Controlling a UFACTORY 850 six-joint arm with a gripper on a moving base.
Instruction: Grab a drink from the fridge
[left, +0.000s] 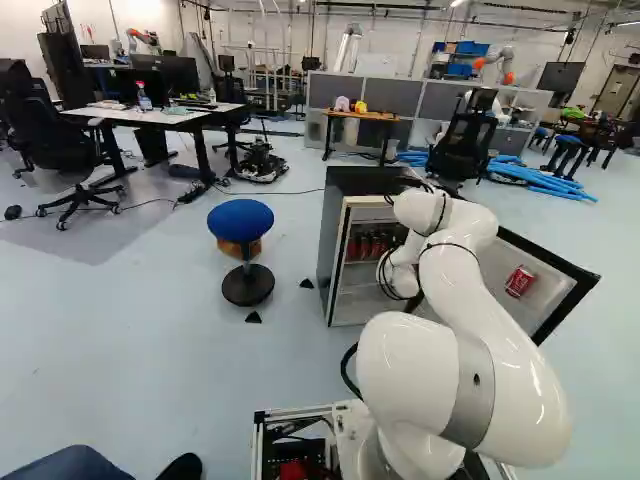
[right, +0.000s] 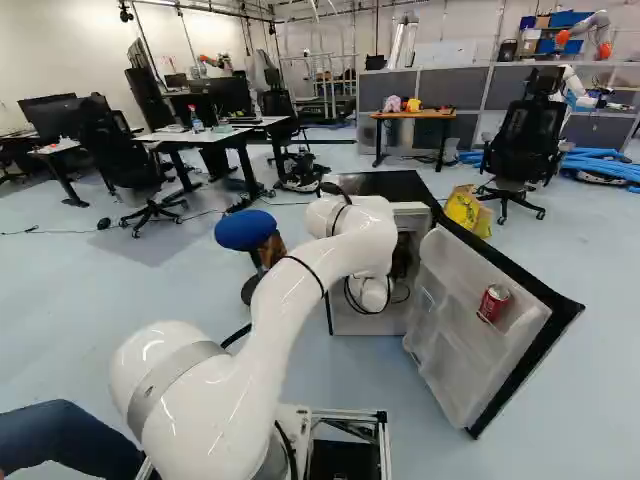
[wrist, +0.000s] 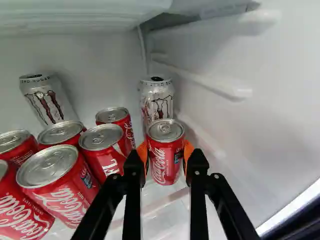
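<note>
Left base view: the arm (left: 455, 290) reached into the fridge (left: 335, 240); backing out crookedly might have clipped its frame.

Right base view: the open door (right: 545, 340) stood beside the end effector's way out, so an early swing could have struck it.

Wrist view: the end effector (wrist: 165, 151) held a red can (wrist: 161, 164); sideways drift could have toppled the neighbouring cans (wrist: 107, 161) beside it.

In the left base view, the fridge (left: 362, 180) stands right of the stool (left: 240, 218). The open door (right: 548, 325) extends right of the fridge; the door can (right: 494, 303) sits in it. Inside, the front can (wrist: 164, 157) stands between the can cluster (wrist: 60, 177) and the side wall (wrist: 240, 120). The corner can (wrist: 157, 102) stands behind the front can; the rear can (wrist: 48, 102) stands behind the cluster.
</note>
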